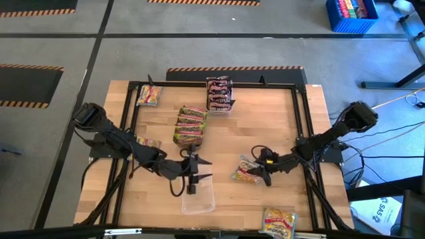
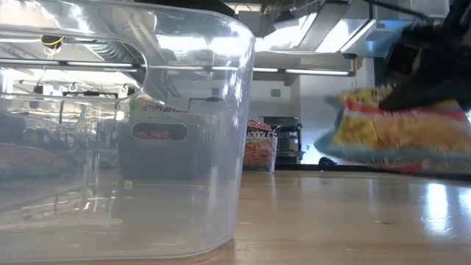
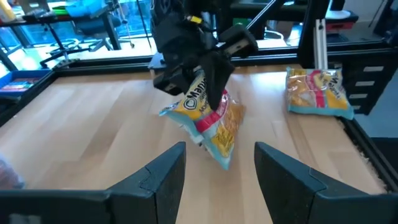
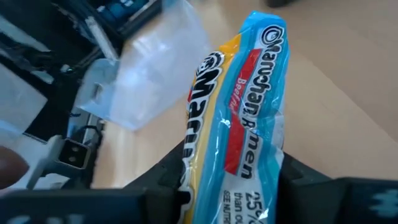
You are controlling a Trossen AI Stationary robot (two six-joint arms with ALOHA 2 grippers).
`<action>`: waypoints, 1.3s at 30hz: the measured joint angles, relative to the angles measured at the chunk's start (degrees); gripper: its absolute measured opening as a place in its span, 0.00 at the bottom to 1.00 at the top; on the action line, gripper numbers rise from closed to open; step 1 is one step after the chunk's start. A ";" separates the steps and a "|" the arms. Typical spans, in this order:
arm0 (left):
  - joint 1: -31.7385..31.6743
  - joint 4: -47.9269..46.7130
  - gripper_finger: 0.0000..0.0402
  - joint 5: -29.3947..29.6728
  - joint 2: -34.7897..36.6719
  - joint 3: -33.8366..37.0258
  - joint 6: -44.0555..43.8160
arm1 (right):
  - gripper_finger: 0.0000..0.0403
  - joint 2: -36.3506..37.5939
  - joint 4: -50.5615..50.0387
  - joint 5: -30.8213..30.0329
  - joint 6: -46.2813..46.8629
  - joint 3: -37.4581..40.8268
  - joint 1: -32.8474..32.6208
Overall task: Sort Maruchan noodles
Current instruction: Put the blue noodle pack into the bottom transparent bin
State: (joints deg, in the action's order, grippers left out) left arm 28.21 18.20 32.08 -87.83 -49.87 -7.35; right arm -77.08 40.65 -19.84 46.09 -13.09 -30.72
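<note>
My right gripper [image 1: 263, 167] is shut on a yellow-pink Maruchan packet [image 1: 246, 171] right of the table's middle. My left gripper [image 1: 198, 168] is open and touches nothing, just beyond the far edge of a clear tray [image 1: 199, 199]. In the left wrist view its fingers [image 3: 163, 177] point at the held packet [image 3: 211, 121]. Green-and-orange packets [image 1: 190, 125] lie stacked at mid-table. Dark brown-red ones [image 1: 219, 93] are stacked at the far edge. Loose yellow-pink packets lie at the far left [image 1: 149, 95], left [image 1: 147, 143] and near right [image 1: 279, 222]. My right gripper pinches the yellow-pink packet between its two fingers, one on each flat face, at its upper part [image 4: 233, 180]. The fingers slant down from the table's right side. The packet [image 2: 397, 136] hangs tilted below them, lifted clear of the table, with its low corner [image 3: 219, 163] close above the wood.
The clear tray [image 2: 125, 132] stands near the table's near edge and fills the left of the low view. A black frame [image 1: 302, 126] rims the table. Bare wood lies between the held packet and the tray. A blue crate [image 1: 350, 14] stands on the floor beyond.
</note>
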 joint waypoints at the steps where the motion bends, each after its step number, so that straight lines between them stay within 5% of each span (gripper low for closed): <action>1: 0.00 0.01 0.46 -0.05 0.00 0.00 0.00 | 0.30 0.00 -0.10 0.14 -0.80 -0.74 -0.02; 12: -0.65 0.38 0.48 -1.74 -0.07 0.00 -3.29 | 0.30 0.02 -4.73 1.41 -12.20 -10.29 0.00; 21: -7.42 4.47 0.63 -26.01 -1.50 0.00 -11.54 | 0.30 -2.99 -9.64 0.97 -25.78 -18.14 -0.01; 33: -11.03 8.72 0.63 -23.45 -1.53 -0.07 -11.57 | 0.30 -8.91 -12.40 1.44 -33.50 -24.78 0.00; 39: -12.15 11.10 0.63 -27.72 -1.96 -1.90 -6.06 | 0.30 -10.36 -15.27 1.44 -33.66 -26.90 0.01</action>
State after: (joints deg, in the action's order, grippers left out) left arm 16.05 29.30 4.36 -89.79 -51.77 -13.41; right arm -87.44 25.38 -18.40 12.43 -39.99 -30.71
